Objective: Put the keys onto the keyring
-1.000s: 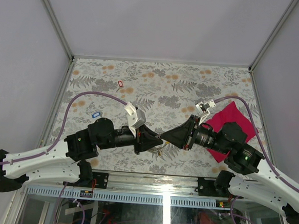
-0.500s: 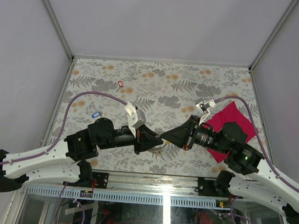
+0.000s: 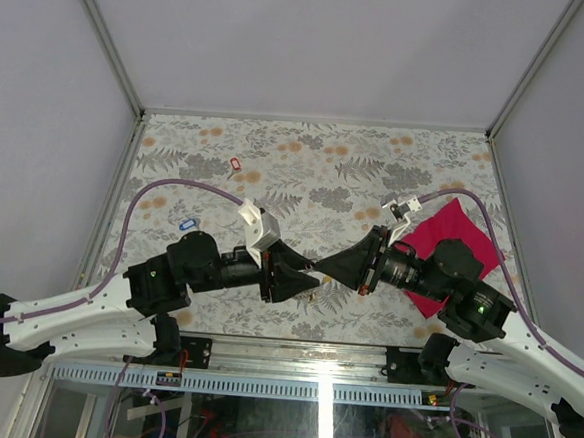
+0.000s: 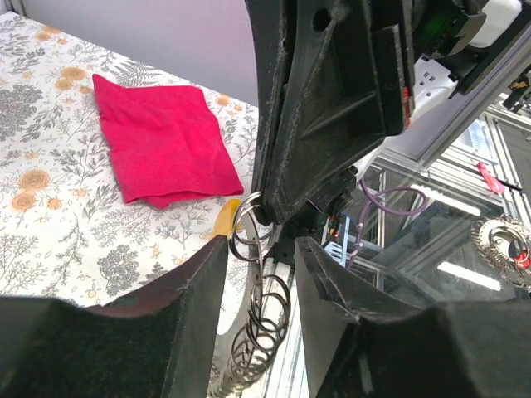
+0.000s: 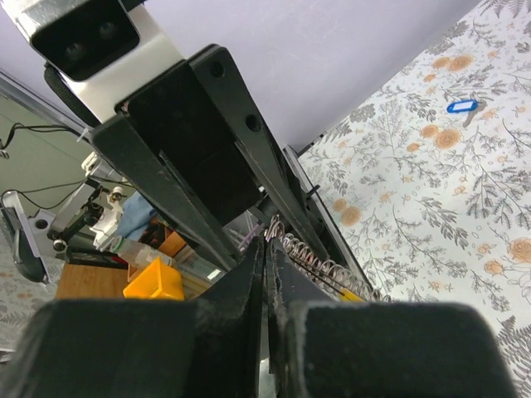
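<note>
Three keys: red key and blue key lay apart on table, yellow key hung by the one keyring, which my right gripper pinched; my left gripper stood part-open around its chain; one magenta cloth lay beside

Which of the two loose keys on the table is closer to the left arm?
The blue-headed key, lying right beside the left arm. The red-headed key lies well beyond it, farther from the arm bases.
</note>
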